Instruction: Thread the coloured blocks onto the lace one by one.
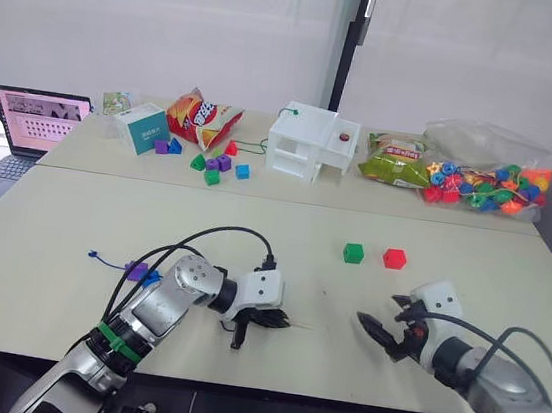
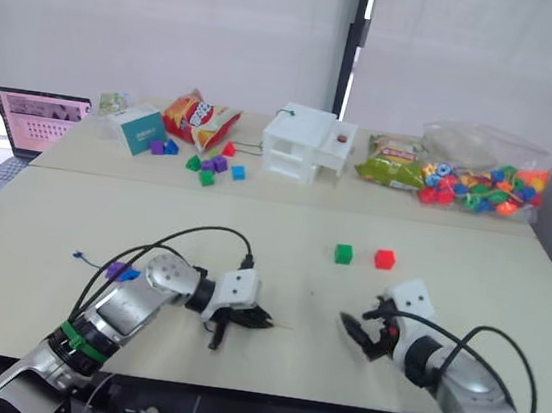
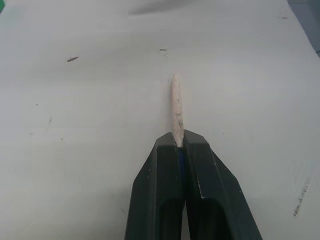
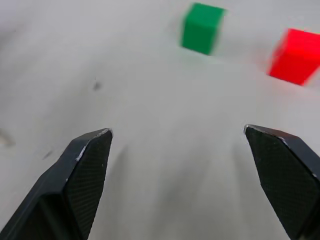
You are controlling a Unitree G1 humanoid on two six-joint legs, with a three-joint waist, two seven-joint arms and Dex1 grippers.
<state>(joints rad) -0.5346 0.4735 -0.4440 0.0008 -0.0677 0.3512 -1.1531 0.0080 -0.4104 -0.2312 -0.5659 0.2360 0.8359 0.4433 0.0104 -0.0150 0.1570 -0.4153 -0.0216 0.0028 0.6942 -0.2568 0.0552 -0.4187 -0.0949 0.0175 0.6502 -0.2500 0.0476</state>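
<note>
My left gripper [image 1: 277, 320] rests low over the front middle of the table, shut on the lace's pale stiff tip [image 3: 176, 107], which pokes out past the fingertips. The dark blue lace [image 1: 108, 262] trails left to its knotted end, with a purple block [image 1: 135, 270] and a blue block [image 1: 152, 278] sitting on it beside my left forearm. A green block [image 1: 353, 253] and a red block [image 1: 395, 258] stand side by side on the table right of centre. Nearer me than those two, my right gripper [image 1: 387, 331] is open and empty, and its wrist view shows both blocks [image 4: 201, 27] ahead.
Along the back of the table stand a laptop [image 1: 30, 121], a teal box [image 1: 145, 128], a snack bag [image 1: 201, 117], mixed small blocks [image 1: 211, 163], a white box [image 1: 311, 142], a green packet [image 1: 394, 166] and a clear bag of beads [image 1: 486, 182].
</note>
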